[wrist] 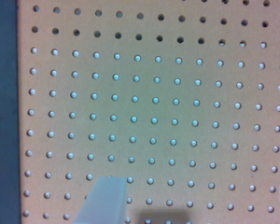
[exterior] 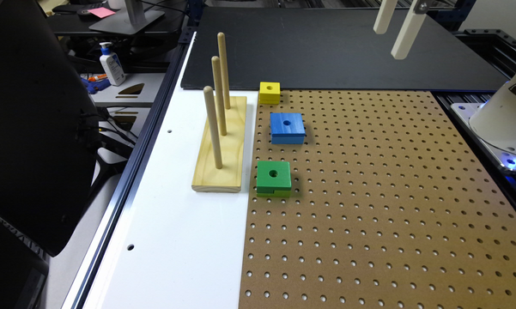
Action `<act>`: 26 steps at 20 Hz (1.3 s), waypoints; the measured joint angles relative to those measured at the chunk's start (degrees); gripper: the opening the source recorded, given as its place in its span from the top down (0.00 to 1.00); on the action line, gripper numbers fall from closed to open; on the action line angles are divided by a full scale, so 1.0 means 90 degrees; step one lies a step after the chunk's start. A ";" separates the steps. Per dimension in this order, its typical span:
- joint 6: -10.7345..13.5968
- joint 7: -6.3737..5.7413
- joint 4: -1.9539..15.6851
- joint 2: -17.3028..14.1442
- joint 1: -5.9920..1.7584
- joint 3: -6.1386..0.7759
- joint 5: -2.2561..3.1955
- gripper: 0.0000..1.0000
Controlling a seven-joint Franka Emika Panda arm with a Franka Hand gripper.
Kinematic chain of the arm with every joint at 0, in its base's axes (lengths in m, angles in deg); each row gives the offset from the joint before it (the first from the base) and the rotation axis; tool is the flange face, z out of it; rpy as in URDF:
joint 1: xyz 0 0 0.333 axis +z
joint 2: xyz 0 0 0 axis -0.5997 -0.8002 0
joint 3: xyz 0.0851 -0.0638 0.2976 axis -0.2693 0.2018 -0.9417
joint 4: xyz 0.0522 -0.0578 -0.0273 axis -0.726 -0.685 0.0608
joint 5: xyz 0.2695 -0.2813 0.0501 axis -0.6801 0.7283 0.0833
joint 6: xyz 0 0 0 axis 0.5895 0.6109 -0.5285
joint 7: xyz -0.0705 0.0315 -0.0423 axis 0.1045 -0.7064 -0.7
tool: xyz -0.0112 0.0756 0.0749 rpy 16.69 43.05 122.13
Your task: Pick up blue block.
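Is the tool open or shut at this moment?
Open. In the wrist view the tool has one finger far apart from the other, with bare pegboard between them and nothing held.

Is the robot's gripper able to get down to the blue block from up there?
Probably yes. The gripper hangs open, high above the board, and the blue block lies with its top bare, apart from the yellow block and green block.

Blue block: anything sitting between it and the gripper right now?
No. In the exterior view, the gripper hangs high, apart from the blue block; between them lie bare pegboard and black mat.
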 joint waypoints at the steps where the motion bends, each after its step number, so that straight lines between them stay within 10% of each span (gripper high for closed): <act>1: -0.0065 0.0000 0.0020 -0.0052 0.0000 0.0000 0.0000 0.00; 14: -0.0333 0.0002 0.0957 -0.1307 -0.0029 0.0000 0.0000 0.00; 26: -0.0333 0.0003 0.1362 -0.1748 -0.0056 0.0000 0.0000 0.00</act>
